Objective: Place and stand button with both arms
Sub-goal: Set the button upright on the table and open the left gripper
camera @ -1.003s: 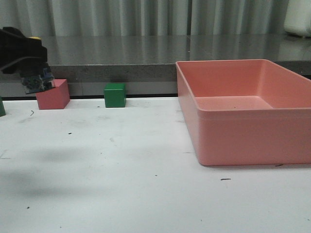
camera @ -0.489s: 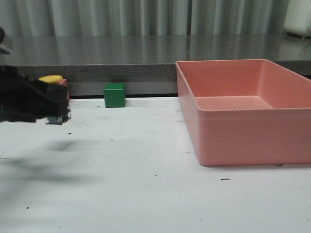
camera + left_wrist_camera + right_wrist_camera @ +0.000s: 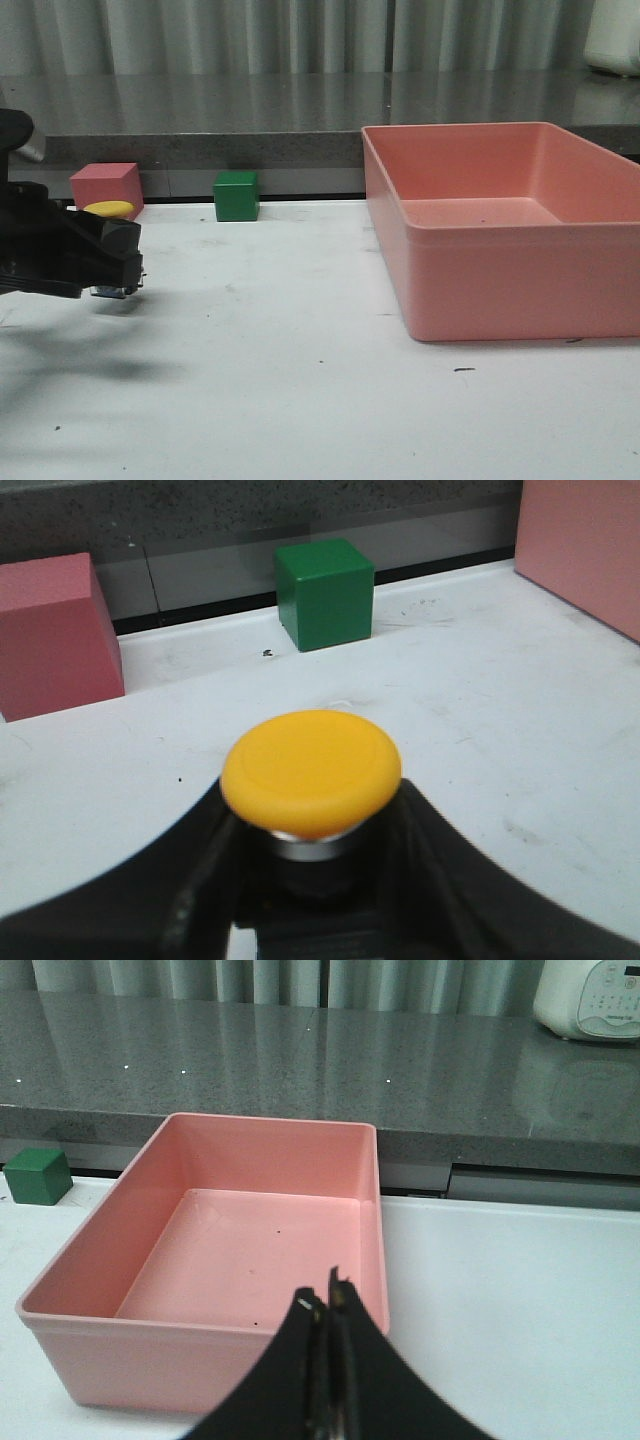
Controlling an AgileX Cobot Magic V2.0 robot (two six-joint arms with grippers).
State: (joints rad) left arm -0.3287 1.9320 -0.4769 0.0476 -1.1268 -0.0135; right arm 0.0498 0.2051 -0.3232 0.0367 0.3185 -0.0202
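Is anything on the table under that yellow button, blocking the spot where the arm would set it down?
Nothing visible does. The left gripper holds the button just over bare white table. The pink cube and green cube sit farther back by the ledge, and the pink bin is off to the right.

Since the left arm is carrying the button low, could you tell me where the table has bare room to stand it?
The widest bare patch is the white table between the left gripper holding the button and the pink bin. It is crowded along the back edge, where the pink cube and green cube sit.
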